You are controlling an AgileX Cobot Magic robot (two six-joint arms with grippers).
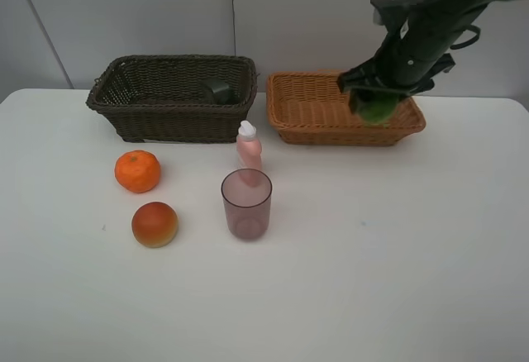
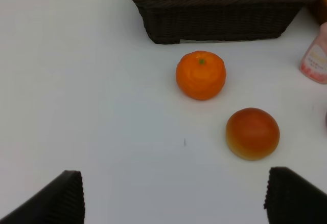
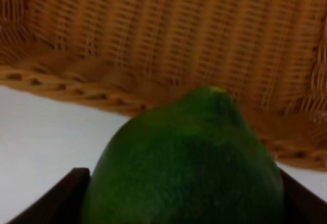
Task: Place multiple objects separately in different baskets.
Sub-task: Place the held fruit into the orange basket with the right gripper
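The right claw (image 1: 376, 102) is closed about halfway onto the green fruit (image 1: 378, 112). In the right wrist view the fruit (image 3: 189, 157) fills the gap between the two dark fingers (image 3: 51, 203). It is held in the air over the right end of the tan basket (image 1: 307, 112), close to that basket's near rim. The basket's rim and woven inside (image 3: 168, 35) show just beyond the fruit.

The left claw (image 2: 173, 198) is spread wide and holds nothing. It hangs over the bare bench (image 2: 92, 96) on the left side, and only its two fingertips (image 2: 56, 198) show in its wrist view.

Both baskets sit along the far edge of the bench (image 1: 397, 254). The dark basket (image 1: 132, 102) is left of the middle and the tan one right of it, with a narrow gap between them. A dark cylinder-like object lies inside the dark basket towards its right end.

The tangerine (image 1: 137, 171) rests in front of the dark basket. The red fruit (image 1: 154, 224) lies near it, closer to the front edge and apart from it. Near the bench's middle the cup (image 1: 246, 205) stands upright and empty. The pink bottle (image 1: 249, 149) stands upright just behind the cup. I cannot tell whether they touch.
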